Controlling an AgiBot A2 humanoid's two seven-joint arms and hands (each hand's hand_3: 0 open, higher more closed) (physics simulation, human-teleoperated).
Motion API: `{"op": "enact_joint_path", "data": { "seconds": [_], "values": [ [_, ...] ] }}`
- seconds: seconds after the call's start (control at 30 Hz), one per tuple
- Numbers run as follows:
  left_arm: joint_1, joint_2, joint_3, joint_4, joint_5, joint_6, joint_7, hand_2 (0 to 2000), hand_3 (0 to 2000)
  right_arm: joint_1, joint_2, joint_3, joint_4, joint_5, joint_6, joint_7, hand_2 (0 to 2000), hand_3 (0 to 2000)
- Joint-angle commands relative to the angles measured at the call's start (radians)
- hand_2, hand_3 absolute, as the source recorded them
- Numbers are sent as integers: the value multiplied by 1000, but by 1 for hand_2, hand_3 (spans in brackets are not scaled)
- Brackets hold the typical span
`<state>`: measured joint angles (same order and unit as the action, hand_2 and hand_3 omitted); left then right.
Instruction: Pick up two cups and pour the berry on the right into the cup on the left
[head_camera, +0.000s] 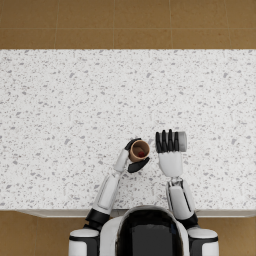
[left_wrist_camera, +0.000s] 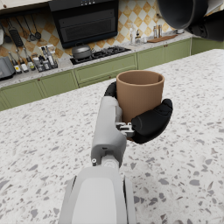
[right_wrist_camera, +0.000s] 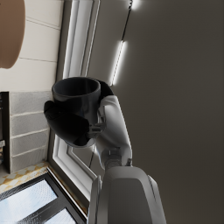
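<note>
Head view shows the left hand (head_camera: 131, 159) gripping the brown cup (head_camera: 139, 150) upright above the counter (head_camera: 60, 110), a red berry (head_camera: 141, 153) inside. Just beside it, the right hand (head_camera: 169, 145) wraps the gray cup (head_camera: 181, 141), tipped sideways toward the brown one, apparently so its contents spill across.

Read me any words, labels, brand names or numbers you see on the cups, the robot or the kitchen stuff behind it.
None can be read.
Brown cup: plain, no print.
Grey cup: plain, no print.
Left hand and right hand: no markings.
Bottles on the kitchen counter: too small and blurred to read.
</note>
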<state>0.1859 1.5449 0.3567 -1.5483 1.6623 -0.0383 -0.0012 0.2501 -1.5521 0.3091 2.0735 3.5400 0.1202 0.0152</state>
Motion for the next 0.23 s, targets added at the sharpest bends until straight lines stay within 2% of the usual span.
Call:
{"op": "enact_joint_path", "data": {
  "seconds": [0.03, 0.23],
  "values": [
    [0, 0, 0, 0, 0, 0, 0, 2000, 1280, 0, 0, -1, 0, 0, 0, 0, 2000, 1280],
    [0, 0, -1, 0, 0, 0, 0, 2000, 1280, -1, 1, -2, -1, 0, 0, 0, 2000, 1280]
  ]
}}
